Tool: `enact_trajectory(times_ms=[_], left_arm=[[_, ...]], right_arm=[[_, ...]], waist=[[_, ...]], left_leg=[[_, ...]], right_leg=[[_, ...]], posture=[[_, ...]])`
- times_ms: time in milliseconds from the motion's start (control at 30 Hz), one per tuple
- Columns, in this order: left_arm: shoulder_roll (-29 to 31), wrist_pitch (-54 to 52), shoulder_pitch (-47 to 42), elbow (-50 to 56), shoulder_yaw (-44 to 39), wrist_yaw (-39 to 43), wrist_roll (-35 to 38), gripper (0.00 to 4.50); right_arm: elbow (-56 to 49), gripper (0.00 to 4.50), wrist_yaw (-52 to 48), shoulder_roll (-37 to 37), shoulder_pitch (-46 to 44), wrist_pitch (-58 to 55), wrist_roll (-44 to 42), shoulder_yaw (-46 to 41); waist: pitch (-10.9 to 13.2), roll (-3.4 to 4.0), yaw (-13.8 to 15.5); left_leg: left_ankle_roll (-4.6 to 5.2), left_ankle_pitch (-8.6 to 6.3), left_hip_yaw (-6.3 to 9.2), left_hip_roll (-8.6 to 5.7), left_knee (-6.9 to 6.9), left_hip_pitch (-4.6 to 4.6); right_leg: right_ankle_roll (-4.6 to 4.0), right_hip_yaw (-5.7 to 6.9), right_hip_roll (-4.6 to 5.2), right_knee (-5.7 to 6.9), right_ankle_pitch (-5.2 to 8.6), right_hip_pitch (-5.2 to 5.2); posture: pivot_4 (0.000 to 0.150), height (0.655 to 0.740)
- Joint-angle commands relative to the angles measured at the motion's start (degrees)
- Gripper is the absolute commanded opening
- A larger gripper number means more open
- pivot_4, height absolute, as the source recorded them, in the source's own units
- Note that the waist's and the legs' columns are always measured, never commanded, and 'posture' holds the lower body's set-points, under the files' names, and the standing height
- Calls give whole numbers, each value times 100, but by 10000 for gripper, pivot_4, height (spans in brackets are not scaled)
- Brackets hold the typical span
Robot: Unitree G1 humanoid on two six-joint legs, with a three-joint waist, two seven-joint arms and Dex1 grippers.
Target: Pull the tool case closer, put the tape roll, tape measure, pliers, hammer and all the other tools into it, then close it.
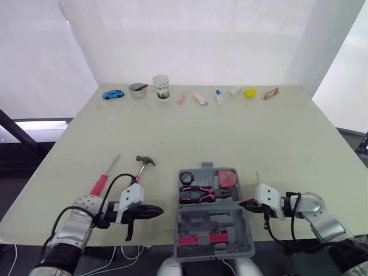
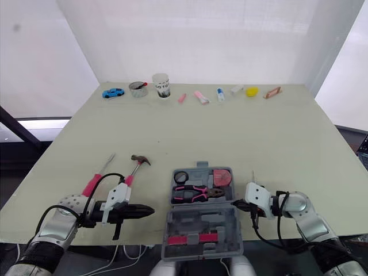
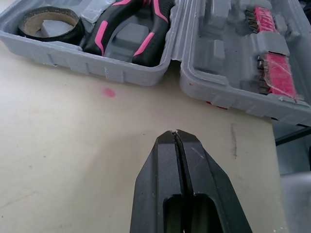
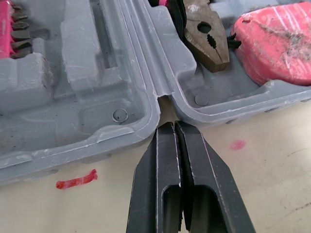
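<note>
The grey tool case [image 1: 214, 219] lies open at the table's front edge. Its far half holds the black tape roll [image 1: 187, 177], pink-handled pliers [image 1: 201, 194] and red tape measure [image 1: 228, 177]. A pink bit set [image 1: 201, 238] sits in the near half. The hammer [image 1: 144, 164] and a pink-handled screwdriver [image 1: 103, 181] lie on the table left of the case. My left gripper [image 1: 160, 212] is shut and empty, pointing at the case's left side with a gap between. My right gripper [image 4: 173, 125] is shut and empty, its tip at the hinge notch on the case's right side.
Small items line the far edge: a blue toy car [image 1: 113, 94], a tin [image 1: 138, 90], a cup [image 1: 161, 87], tubes and a yellow piece [image 1: 249, 92]. The near half of the case overhangs the table's front edge. Cables run along both forearms.
</note>
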State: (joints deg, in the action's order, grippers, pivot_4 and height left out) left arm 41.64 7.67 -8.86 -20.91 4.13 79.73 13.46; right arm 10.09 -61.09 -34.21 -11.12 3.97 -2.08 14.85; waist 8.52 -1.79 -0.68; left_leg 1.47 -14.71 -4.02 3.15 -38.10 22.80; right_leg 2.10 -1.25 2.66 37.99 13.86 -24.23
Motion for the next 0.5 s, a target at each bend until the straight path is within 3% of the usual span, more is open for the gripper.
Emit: enact_trajectory(times_ms=[33,500], left_arm=[[-33,125,-91,-17,75,95,-36,0],[-573,281,-862,-904,561,202,-375,0]], right_arm=[[-29,633,-18,41,-55,175,20,57],[19,633,-25,104,-45,232,97,65]], waist=[[0,0,-11],[0,0,-7]], left_leg=[[0,0,-1,0,-1,0],[1,-1,7,0,-12,0]], right_leg=[[0,-1,0,0,0,0],[19,4,-3,1,-11,9]], posture=[[1500,7400],[1500,7400]])
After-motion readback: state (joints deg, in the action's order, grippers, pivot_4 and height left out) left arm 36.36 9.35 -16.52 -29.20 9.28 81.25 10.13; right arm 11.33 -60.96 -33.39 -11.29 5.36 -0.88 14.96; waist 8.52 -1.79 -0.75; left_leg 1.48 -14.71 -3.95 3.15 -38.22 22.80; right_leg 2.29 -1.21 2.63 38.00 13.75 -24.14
